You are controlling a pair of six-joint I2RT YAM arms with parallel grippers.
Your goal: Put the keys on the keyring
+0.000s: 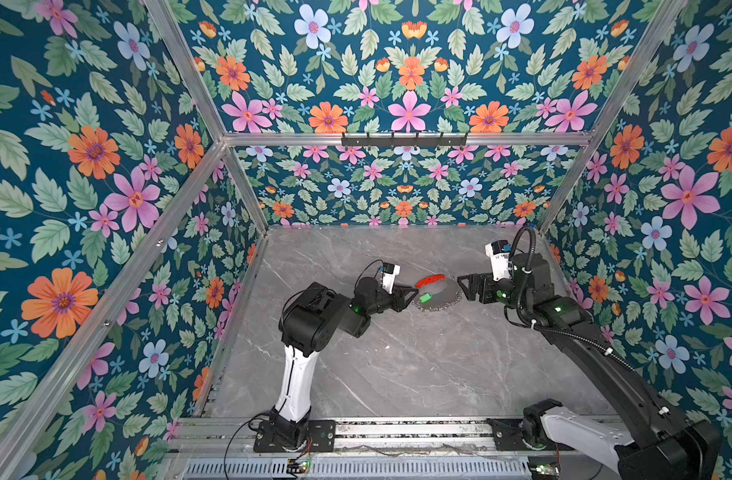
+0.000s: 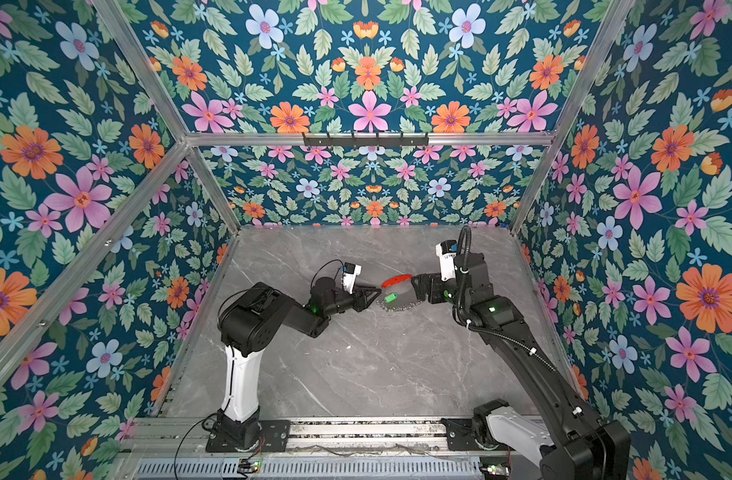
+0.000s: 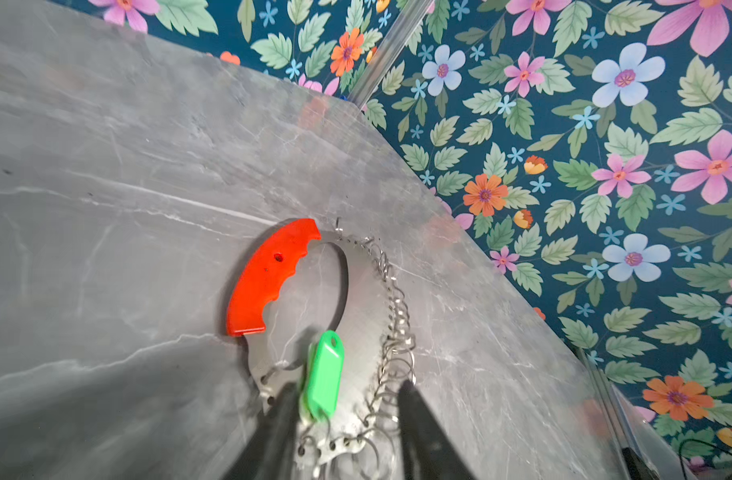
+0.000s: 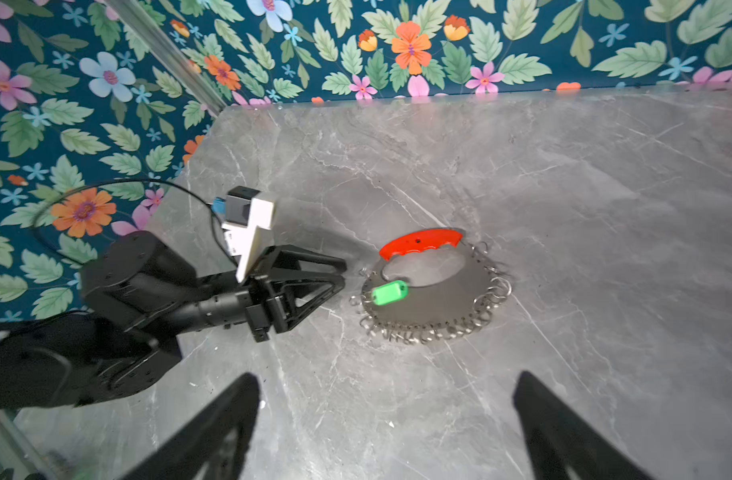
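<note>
The keyring (image 1: 442,292) lies flat on the marble table, a grey hoop with a red segment (image 3: 273,278) and silver loops along its edge. The green key (image 1: 426,297) rests on the hoop's plate (image 3: 360,316), and its blade does not show. The key (image 3: 325,378) lies loose just beyond the fingertips of my left gripper (image 3: 347,386), which is open. In both top views the left gripper (image 2: 379,291) is at the keyring's left edge. My right gripper (image 4: 386,376) is wide open and empty, just right of the keyring (image 4: 435,303).
Floral walls with aluminium frame posts (image 1: 248,195) enclose the table on three sides. A black hook rail (image 1: 404,139) hangs on the back wall. The arm bases stand on a metal rail (image 1: 397,432) at the front edge. Bare marble (image 1: 397,365) lies in front of the keyring.
</note>
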